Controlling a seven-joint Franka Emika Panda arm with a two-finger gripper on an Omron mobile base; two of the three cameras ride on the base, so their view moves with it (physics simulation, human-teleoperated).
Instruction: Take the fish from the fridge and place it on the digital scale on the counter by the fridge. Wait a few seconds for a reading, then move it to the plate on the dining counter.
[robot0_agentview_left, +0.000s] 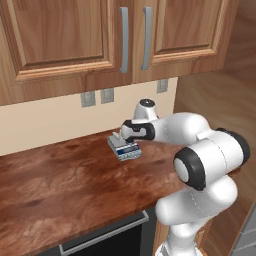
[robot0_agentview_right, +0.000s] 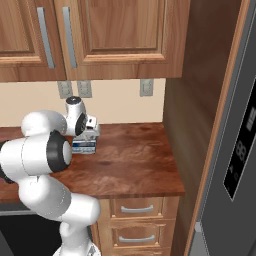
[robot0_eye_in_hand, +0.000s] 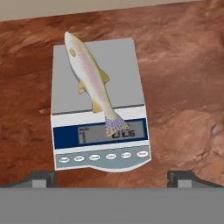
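Observation:
The fish (robot0_eye_in_hand: 89, 78), slim and pale with a speckled tail, lies slantwise on the silvery top of the digital scale (robot0_eye_in_hand: 98, 144). Its tail hangs over the lit display. The scale (robot0_agentview_left: 125, 149) (robot0_agentview_right: 85, 145) stands on the dark reddish-brown counter (robot0_agentview_left: 60, 185) (robot0_agentview_right: 130, 160), near the back wall. My gripper (robot0_eye_in_hand: 111, 177) hovers just above the scale's front edge, open, with nothing between its fingertips (robot0_eye_in_hand: 41, 178). The grey steel fridge (robot0_agentview_right: 235, 150) stands at the far right with its door shut. The plate and the dining counter are out of view.
Wooden wall cabinets (robot0_agentview_left: 125, 35) hang over the counter, with outlets (robot0_agentview_left: 97, 96) on the wall below them. A tall wood panel (robot0_agentview_right: 200, 100) separates counter and fridge. Drawers (robot0_agentview_right: 137, 210) sit under the counter's right end, and a dark appliance (robot0_agentview_left: 105, 240) sits under its left.

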